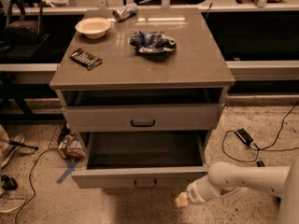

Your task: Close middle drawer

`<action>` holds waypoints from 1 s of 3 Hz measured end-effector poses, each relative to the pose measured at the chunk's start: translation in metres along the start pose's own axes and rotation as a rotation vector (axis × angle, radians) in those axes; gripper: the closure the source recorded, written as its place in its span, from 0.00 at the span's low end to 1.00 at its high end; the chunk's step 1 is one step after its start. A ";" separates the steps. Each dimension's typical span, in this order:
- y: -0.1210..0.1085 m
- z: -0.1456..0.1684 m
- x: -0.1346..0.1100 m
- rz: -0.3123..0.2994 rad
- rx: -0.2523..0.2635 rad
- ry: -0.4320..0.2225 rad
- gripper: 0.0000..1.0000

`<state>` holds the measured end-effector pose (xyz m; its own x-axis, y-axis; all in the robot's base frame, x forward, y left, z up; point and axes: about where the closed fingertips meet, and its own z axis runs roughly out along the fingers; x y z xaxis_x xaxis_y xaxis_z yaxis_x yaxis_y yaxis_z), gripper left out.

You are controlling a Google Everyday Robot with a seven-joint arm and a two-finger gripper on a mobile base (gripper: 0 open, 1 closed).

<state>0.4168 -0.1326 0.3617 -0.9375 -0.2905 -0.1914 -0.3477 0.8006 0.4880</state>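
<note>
The middle drawer [107, 177] is the wide grey one pulled well out of the cabinet [140, 73], with its deep box open and empty. A small dark bar handle [145, 183] sits at the centre of its front panel. Above it, the shorter drawer front [93, 118] with the same handle stands slightly out, with a dark gap over it. My gripper [182, 199], on the white arm [243, 178], is low at the right, just below and in front of the right end of the middle drawer's front panel.
On the cabinet top lie a white bowl [93, 27], a can [125, 11], a blue chip bag [152, 41] and a dark snack bar [85, 58]. Cables and a black adapter [245, 136] lie on the floor at right. Clutter [70, 146] and blue tape [67, 169] lie at left.
</note>
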 end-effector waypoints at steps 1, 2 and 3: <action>0.000 0.001 0.000 0.000 -0.001 0.001 1.00; 0.000 0.001 0.000 0.000 0.000 0.001 1.00; -0.018 -0.005 -0.016 0.008 0.057 -0.052 1.00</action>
<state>0.4382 -0.1443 0.3601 -0.9379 -0.2577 -0.2322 -0.3376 0.8317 0.4407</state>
